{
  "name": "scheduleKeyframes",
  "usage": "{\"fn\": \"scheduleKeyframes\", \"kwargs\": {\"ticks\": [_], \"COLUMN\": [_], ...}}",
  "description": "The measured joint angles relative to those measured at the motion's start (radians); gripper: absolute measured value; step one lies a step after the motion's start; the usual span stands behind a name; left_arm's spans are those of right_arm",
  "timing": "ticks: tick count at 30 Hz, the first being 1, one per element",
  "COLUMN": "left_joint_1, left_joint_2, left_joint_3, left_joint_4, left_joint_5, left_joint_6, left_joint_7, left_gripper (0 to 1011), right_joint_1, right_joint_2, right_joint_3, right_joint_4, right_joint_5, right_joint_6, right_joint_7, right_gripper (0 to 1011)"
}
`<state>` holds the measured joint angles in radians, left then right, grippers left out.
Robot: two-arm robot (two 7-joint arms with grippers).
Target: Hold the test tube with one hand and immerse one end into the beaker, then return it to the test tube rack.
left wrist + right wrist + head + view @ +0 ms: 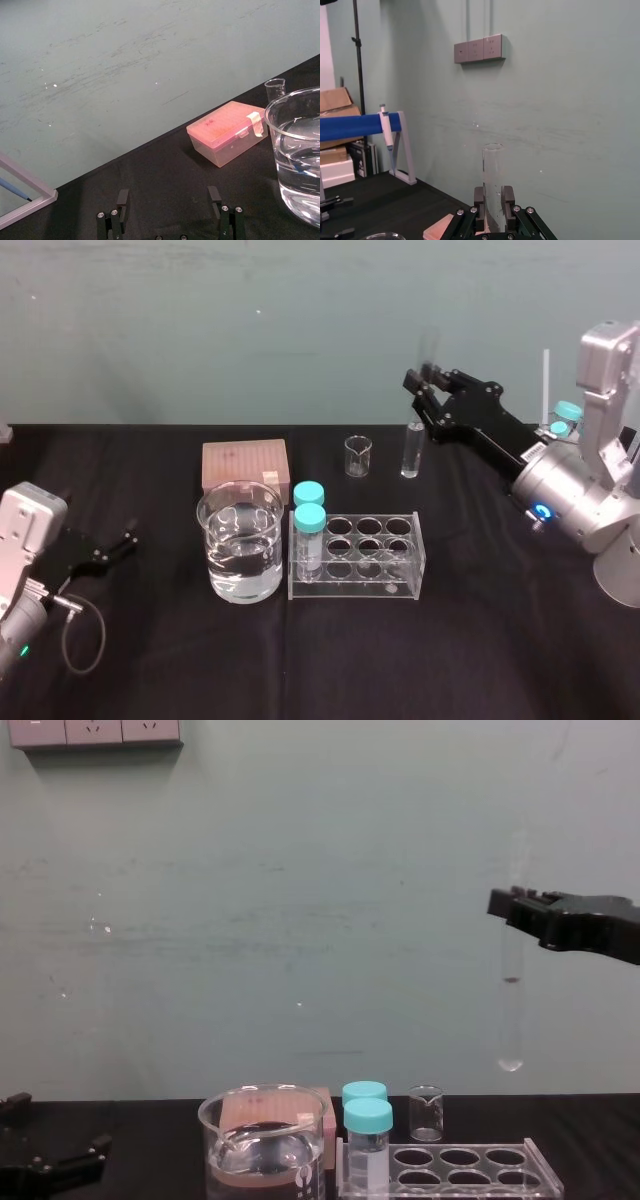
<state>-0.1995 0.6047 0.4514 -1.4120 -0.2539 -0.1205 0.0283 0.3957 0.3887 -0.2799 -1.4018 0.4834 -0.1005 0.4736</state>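
Right hand [512, 908] tight around test tube [511, 1020]

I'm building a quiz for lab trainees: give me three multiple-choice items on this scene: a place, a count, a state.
1. Where is the test tube? A in the rack B in the beaker C in the air, clamped by the right pincer
2. How many teal-capped vials stand in the test tube rack? A one B two C four
3. The beaker is: A tipped B empty C part-filled with clear liquid
Answers: C, the tube hangs upright in its grip; B, two teal caps show; C, a liquid line shows. The left pincer sits open, idle.
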Motion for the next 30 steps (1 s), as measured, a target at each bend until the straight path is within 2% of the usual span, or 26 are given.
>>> {"fn": "scheduleKeyframes", "kwargs": {"ticks": [7,9,16,17,23,30], "left_joint_1": [0.000,0.000,0.000,0.000,0.000,0.000], "left_joint_2": [0.000,0.000,0.000,0.000,0.000,0.000], "left_joint_3": [0.000,0.000,0.000,0.000,0.000,0.000], "left_joint_4": [0.000,0.000,0.000,0.000,0.000,0.000], "left_joint_5": [0.000,0.000,0.000,0.000,0.000,0.000], "left_joint_6": [0.000,0.000,0.000,0.000,0.000,0.000], "left_joint_7": [0.000,0.000,0.000,0.000,0.000,0.000], "left_gripper": [1000,1000,1000,1000,1000,1000], "right_joint_1": [0.061,0.095,0.154,0.154,0.186,0.202], "right_joint_2": [-0.031,-0.056,-0.113,-0.113,-0.155,-0.169], "right_joint_3": [-0.046,-0.077,-0.145,-0.145,-0.203,-0.244], "right_joint_4": [0.042,0.061,0.103,0.103,0.143,0.190], "right_joint_5": [-0.004,0.002,0.039,0.039,0.075,0.091], "right_joint_6": [-0.015,-0.034,-0.064,-0.064,-0.069,-0.068], "right_joint_7": [0.052,0.094,0.180,0.180,0.242,0.268], "right_gripper": [224,224,224,224,224,224]}}
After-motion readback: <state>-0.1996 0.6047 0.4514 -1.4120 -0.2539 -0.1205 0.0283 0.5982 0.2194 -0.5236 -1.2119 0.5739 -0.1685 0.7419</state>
